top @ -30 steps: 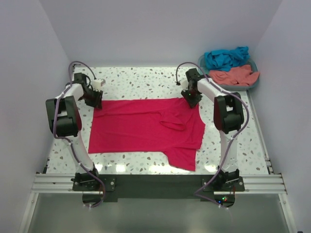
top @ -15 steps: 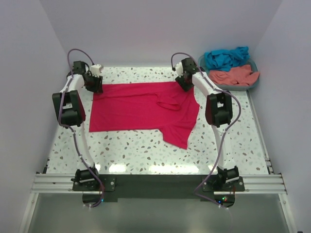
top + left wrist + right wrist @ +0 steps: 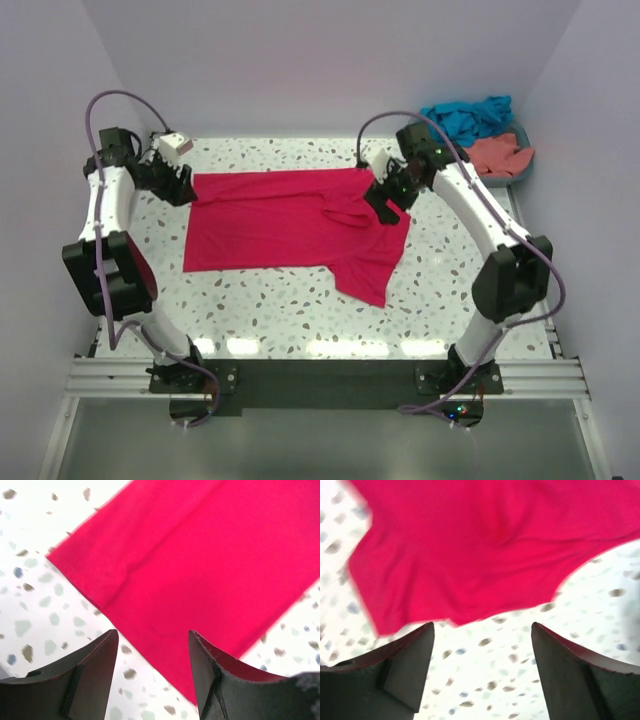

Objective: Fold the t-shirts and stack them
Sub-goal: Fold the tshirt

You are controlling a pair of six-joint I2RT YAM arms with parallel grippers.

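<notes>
crimson-pink t-shirt (image 3: 290, 225) flat below left gripper (image 3: 152, 635) and right gripper (image 3: 482, 626), jaws apart

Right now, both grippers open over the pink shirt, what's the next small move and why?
Probably move the right gripper to the near sleeve and fold it onto the body. The crimson shirt lies spread out, this gripper and the left gripper are open, and that sleeve juts past the near edge.

text: we find none readable in any view | labels/brands: none | numbers/signs: none
</notes>
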